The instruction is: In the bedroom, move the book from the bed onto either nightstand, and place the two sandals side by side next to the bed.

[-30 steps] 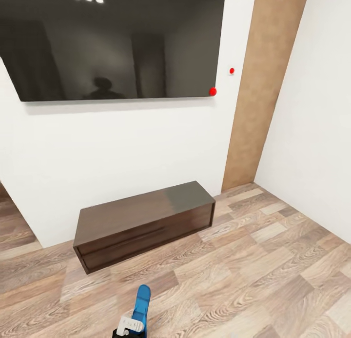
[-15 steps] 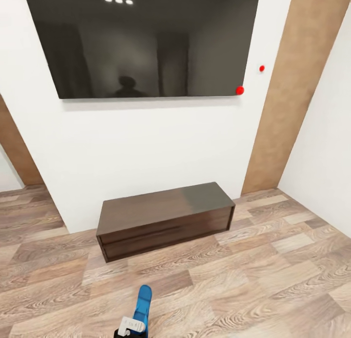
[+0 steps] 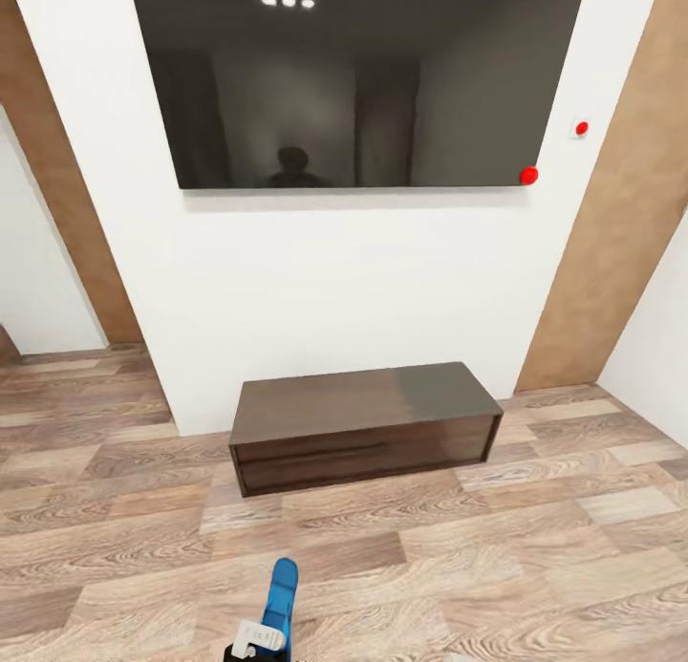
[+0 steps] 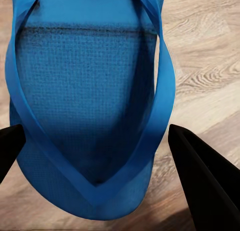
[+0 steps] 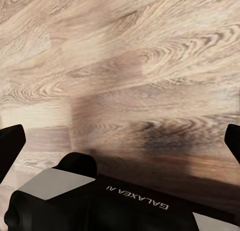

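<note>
One bright blue sandal (image 3: 281,586) sticks up at the bottom of the head view, held in my left gripper (image 3: 254,645). In the left wrist view the sandal (image 4: 85,81) lies top-side toward the camera with its straps showing. The left gripper (image 4: 95,138) is shut on it, one dark finger (image 4: 200,176) at each side. My right gripper (image 5: 120,138) hangs open over bare wood-plank floor, nothing between its fingers. The book, the bed and the nightstand are out of view.
A long low dark brown bench (image 3: 363,423) stands against the white wall ahead, under a large dark wall screen (image 3: 363,79). Wood panels (image 3: 621,261) flank the wall on both sides. Plank floor (image 3: 478,566) spreads between me and the bench. My own base (image 5: 100,201) shows below the right gripper.
The whole head picture has shifted right, so the camera has turned left; more floor and a wood panel show at the left. The sandal stays in my left gripper.
</note>
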`<state>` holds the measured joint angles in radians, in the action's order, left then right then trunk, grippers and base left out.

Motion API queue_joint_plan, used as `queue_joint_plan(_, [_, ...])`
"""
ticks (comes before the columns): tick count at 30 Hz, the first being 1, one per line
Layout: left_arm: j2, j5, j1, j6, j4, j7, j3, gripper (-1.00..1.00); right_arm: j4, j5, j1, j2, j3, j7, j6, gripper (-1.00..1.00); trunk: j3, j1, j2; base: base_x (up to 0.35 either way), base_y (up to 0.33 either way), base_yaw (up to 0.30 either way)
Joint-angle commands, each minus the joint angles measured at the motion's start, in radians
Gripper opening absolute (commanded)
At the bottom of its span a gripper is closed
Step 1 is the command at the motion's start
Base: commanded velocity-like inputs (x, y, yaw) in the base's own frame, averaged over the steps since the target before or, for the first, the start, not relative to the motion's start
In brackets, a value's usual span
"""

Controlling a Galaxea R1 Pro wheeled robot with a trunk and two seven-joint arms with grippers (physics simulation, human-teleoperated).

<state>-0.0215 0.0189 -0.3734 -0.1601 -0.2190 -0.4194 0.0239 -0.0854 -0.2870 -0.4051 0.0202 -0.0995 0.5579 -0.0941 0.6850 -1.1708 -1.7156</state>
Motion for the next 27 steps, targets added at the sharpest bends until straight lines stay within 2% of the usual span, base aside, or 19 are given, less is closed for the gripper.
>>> queue_joint_plan(1, [0.0, 0.003, -0.001, -0.006, 0.001, 0.001, 0.002, -1.0, -0.002, -0.011, 0.0, 0.001, -0.008, 0.002, -0.007, 1.0, 0.001, 0.0, 0.0, 0.0, 0.0, 0.275])
queue_joint_plan(27, [0.0, 0.003, -0.001, -0.006, 0.003, 0.001, 0.002, -1.0, -0.002, -0.011, 0.0, 0.001, -0.008, 0.002, -0.007, 1.0, 0.013, 0.0, 0.0, 0.0, 0.0, 0.275])
